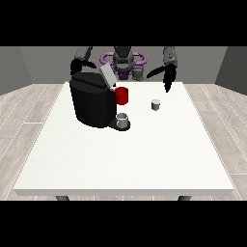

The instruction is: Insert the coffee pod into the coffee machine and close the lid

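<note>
Hanging right of centre, the hand at the view's right [168, 83] has straight, empty fingers; it should descend over the small grey coffee pod [155, 104], avoiding the black coffee machine [91, 103].

One raised camera across the white table [120, 164] faces the robot [123, 60], seemingly from well back.

Coffee machine [91, 103] on the table [125, 164], left of centre, lid [107, 75] raised at its top. 1 cup [123, 120] on its front tray; the red pod holder just above. Coffee pod [155, 104] stands apart to the right.
</note>
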You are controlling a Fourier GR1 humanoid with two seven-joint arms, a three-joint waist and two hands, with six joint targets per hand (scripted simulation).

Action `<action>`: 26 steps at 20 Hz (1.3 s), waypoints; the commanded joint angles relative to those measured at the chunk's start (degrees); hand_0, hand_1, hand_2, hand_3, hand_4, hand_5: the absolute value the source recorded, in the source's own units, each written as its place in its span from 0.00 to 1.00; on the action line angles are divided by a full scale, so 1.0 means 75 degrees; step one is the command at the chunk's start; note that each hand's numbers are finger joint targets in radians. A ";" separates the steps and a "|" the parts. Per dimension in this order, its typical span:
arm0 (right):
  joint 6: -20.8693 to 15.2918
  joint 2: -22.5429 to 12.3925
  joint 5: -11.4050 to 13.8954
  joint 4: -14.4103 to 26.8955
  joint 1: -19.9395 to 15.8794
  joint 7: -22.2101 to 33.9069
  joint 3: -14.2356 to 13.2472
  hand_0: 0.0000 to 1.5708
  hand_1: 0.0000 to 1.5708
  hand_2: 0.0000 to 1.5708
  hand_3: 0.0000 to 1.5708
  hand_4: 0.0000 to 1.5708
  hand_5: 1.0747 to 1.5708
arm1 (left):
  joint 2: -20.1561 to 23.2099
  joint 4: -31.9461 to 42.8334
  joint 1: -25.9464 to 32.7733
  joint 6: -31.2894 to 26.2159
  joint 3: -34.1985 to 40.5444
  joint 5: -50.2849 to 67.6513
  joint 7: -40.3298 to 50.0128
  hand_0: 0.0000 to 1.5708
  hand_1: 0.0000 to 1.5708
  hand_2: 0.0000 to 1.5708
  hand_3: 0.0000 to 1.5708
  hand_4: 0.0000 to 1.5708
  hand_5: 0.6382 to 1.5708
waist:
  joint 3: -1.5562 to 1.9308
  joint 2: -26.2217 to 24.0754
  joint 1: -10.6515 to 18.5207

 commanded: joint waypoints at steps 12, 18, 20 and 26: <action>-0.0098 -0.0089 0.0296 -0.0027 -0.0570 0.0197 0.0228 0.00 0.00 0.00 0.00 0.33 1.00 | 0.1187 0.3109 -0.1793 0.0243 0.0278 -0.1663 -0.0474 0.00 0.00 0.00 0.00 0.00 1.00 | -0.0003 0.1121 -0.0814; -0.0471 0.0005 0.0526 0.0455 -0.1364 -0.0278 0.0062 0.00 0.00 0.00 0.00 0.23 1.00 | 0.1698 0.3826 -0.2516 0.0080 0.0243 -0.2083 -0.0647 0.00 0.00 0.00 0.00 0.00 1.00 | -0.0004 0.2217 -0.0683; -0.0123 -0.0186 0.0330 0.0941 -0.1487 -0.0553 -0.0116 0.00 0.00 0.00 0.00 0.16 1.00 | 0.1439 0.3943 -0.2723 0.0022 0.0043 -0.2255 -0.0527 0.00 0.00 0.00 0.00 0.00 1.00 | 0.0000 0.1963 -0.0606; -0.0474 0.0003 0.0336 0.1228 -0.1242 -0.0346 -0.0226 0.00 0.00 0.00 0.00 0.24 1.00 | 0.1362 0.4661 -0.2835 -0.0130 -0.0197 -0.2763 -0.0422 0.00 0.00 0.00 0.00 0.00 1.00 | 0.0000 0.1437 -0.0584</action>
